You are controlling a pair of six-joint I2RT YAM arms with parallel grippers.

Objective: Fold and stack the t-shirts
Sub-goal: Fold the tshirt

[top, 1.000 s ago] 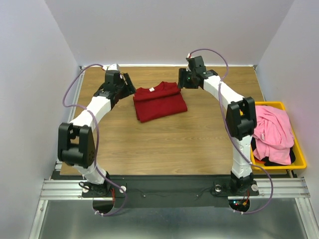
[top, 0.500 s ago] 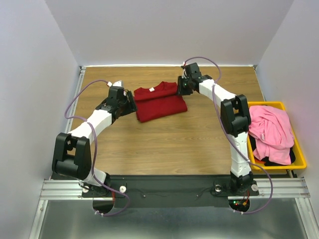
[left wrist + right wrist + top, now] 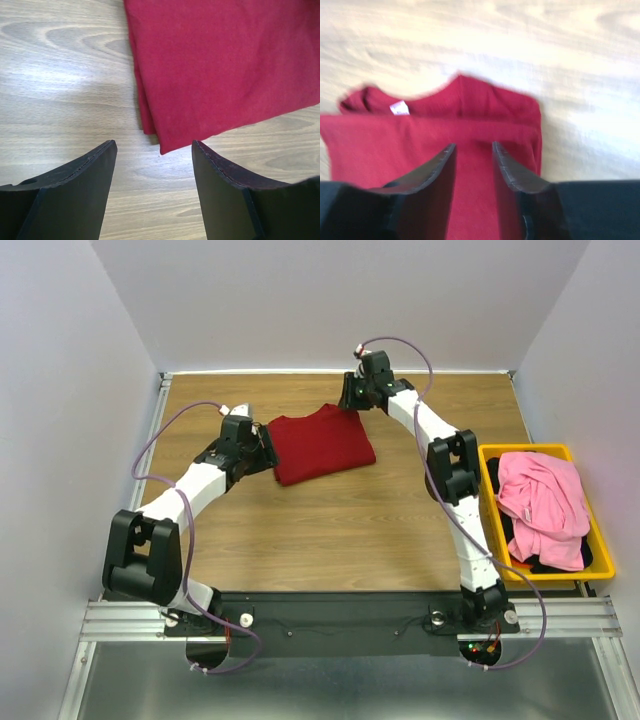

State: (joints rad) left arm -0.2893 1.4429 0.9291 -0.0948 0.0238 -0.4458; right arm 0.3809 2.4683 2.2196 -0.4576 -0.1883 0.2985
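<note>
The dark red t-shirt [image 3: 322, 443] is lying folded on the far-centre part of the wooden table [image 3: 330, 530], with its collar end toward the back wall. A small white neck label [image 3: 398, 107] is showing inside the collar in the right wrist view, which is blurred.

The left gripper [image 3: 262, 448] is sitting just beside the shirt's left edge. Its fingers [image 3: 80, 185] are standing well apart, with the shirt's near corner lying just ahead of the tips and only bare table between them.

The right gripper [image 3: 350, 400] is sitting over the shirt's far right corner, at the collar end. Its fingers [image 3: 435, 175] are standing narrowly apart, gripping nothing, with red cloth showing through the gap. Contact with the cloth cannot be determined.

Well apart from the red shirt, at the table's right edge, a pink t-shirt [image 3: 545, 495] is lying crumpled on a black t-shirt [image 3: 535, 565] inside a yellow bin [image 3: 560, 578].
</note>
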